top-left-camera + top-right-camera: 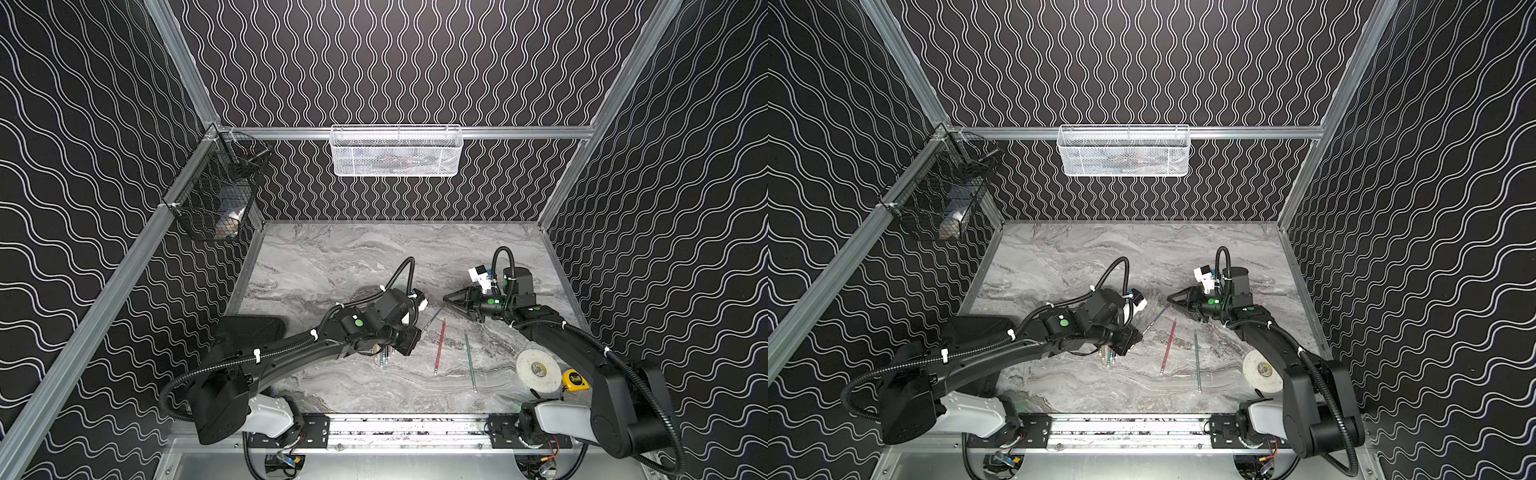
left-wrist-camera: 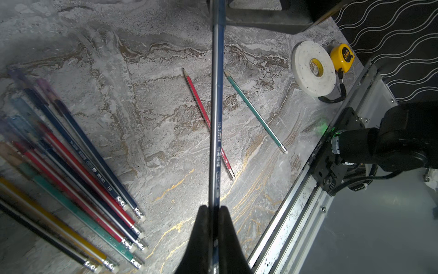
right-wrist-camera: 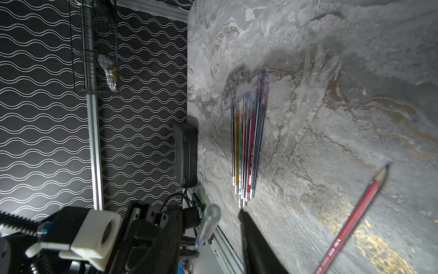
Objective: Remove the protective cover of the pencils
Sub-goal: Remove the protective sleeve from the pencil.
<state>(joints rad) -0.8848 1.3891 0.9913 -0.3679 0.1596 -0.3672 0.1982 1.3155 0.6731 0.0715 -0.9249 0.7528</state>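
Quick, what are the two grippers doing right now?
Left gripper: closed on the blue pencil.
Right gripper: open, jaws either side of its clear cap.

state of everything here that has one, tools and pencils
left tool, shut on blue pencil
right tool, open around the blue pencil's clear cap
red pencil, lying uncapped
green pencil, lying uncapped
pencil bundle, lying, caps on
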